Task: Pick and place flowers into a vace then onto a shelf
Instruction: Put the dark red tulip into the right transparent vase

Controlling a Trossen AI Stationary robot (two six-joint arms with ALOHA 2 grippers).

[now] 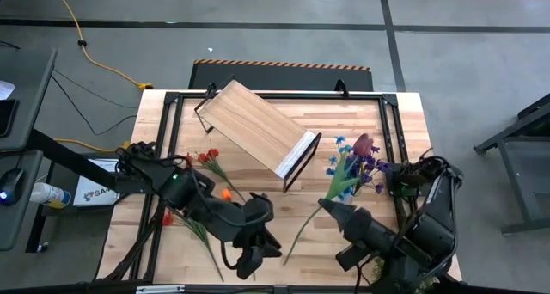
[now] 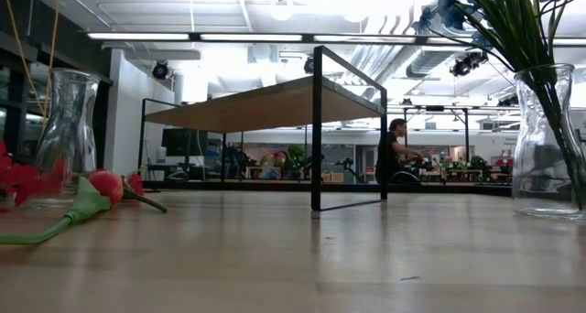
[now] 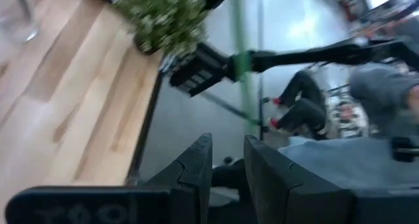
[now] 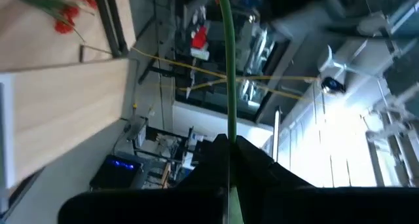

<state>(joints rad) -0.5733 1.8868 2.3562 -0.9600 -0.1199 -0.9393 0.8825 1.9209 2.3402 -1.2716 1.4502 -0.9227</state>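
Table (image 1: 395,122) of light wood fills my view from above, and on it the shelf (image 1: 258,126) lies turned at an angle near the far side, a wood board in a thin black frame; from the low camera I see it standing on its black legs (image 2: 317,130). My two arms come next. The left gripper (image 1: 251,258) is near the front edge, in the middle of the table, and its fingers (image 3: 196,165) are a little apart with a thin green stem (image 3: 241,60) passing in front of them; I cannot tell if they really hold it. The right gripper (image 1: 329,205) is right of centre, and it is closed on a long green stem (image 4: 226,67) that runs between its fingers. Near this gripper a bunch of blue and purple flowers (image 1: 357,165) stands in a glass vase (image 2: 548,139) on the right side of the table. A second glass vase (image 2: 69,130) stands on the left side. Red flowers (image 1: 209,158) lie flat on the wood beside the left arm, with one small orange flower (image 1: 225,193) close to them. Far behind the table a person (image 2: 396,148) is sitting in the room.
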